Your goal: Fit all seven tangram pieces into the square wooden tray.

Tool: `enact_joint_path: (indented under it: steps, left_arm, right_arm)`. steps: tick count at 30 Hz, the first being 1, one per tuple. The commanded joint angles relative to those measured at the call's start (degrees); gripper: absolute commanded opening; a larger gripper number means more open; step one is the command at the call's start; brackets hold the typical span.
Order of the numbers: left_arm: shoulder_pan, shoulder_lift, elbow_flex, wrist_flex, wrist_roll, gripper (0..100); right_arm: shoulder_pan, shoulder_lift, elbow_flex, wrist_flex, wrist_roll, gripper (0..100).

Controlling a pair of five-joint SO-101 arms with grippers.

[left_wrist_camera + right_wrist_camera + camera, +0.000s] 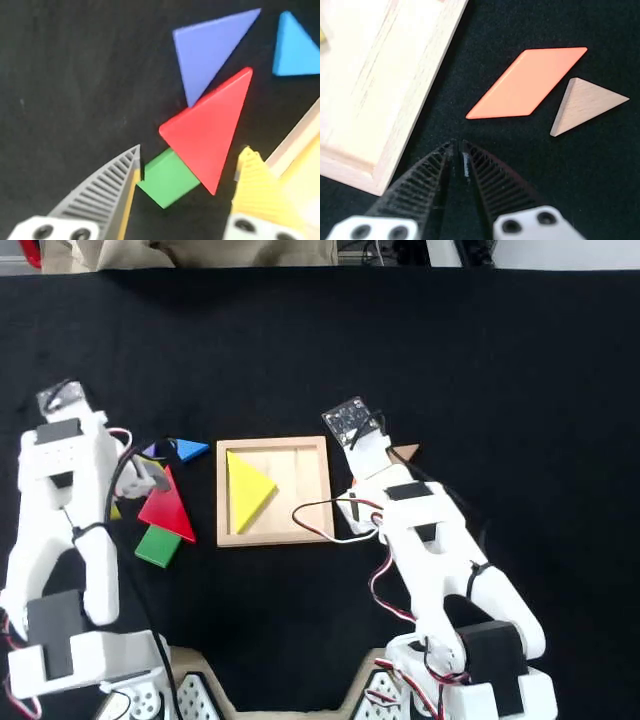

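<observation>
Inventory, as I read it from the remote station.
- Square wooden tray [273,538]: 1, centre table, holding yellow triangle [245,490].
- Loose pieces on left arm's side: 4. Red triangle [210,132], green square [167,180], purple triangle [210,50], blue triangle [295,47].
- Loose pieces on right arm's side: 2. Orange parallelogram [527,82], wooden triangle [585,105].
- Total pieces: 7.
- Left gripper [191,149]: jaws spread, empty, straddling red triangle. Its long edge points ahead of jaws, so I judge left arm nearer for it.
- Right gripper [457,146]: jaws pressed together, empty, just beside tray edge. Parallelogram lies ahead, long axis slanted.
</observation>
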Motion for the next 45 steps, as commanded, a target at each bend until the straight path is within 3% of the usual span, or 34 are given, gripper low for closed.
enact_joint_path:
  steps: [1, 6, 16, 35, 45]
  left_arm:
    - [3.0, -3.5, 4.4, -3.8, 3.3, 27]
    - [4.0, -3.4, 12.9, -17.8, 0.0, 26]
    - [3.7, -3.3, 16.5, -24.4, -1.0, 32]
    - [2.1, -3.0, 15.3, -24.5, -4.0, 32]
    - [2.0, 5.7, 7.4, -20.7, -4.1, 32]
  right_arm:
    - [0.0, -2.7, -0.1, -1.0, -0.1, 1.1]
    - [-0.1, -2.7, -0.1, -1.0, -0.1, 1.1]
    - [-0.1, -2.7, -0.3, -1.0, -0.1, 1.1]
    - [-0.1, -2.7, -0.2, -1.0, -0.1, 1.1]
    - [-0.1, -2.7, -0.1, -0.9, -0.1, 1.1]
